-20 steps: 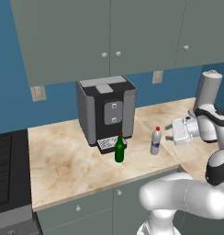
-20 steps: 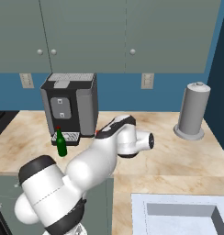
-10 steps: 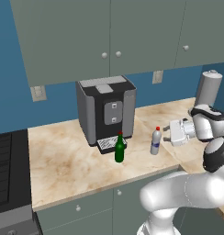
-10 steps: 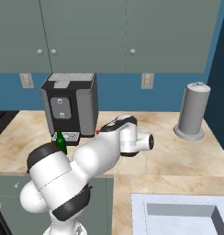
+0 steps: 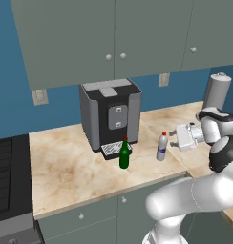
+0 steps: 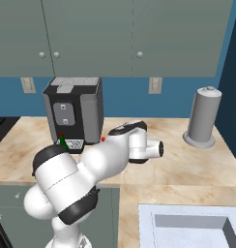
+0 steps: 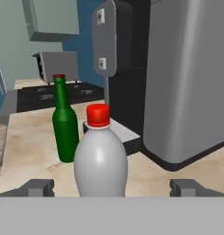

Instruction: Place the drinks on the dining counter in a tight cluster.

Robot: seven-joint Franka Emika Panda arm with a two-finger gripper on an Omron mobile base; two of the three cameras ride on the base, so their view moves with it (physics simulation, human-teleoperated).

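Pincer (image 7: 112, 187) was spread wide, empty, lined up on the small silver-white red-capped bottle (image 7: 100, 158) standing on the marble-look counter (image 5: 70, 167) near the coffee machine (image 5: 110, 116). Likely light, rigid, slick; best gripped mid-body, below the cap.

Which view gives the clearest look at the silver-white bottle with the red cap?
The hand view: the silver-white bottle stands upright, centred and close. The left base view shows it small on the counter beside the open gripper. In the right base view just its red cap peeks past the arm.
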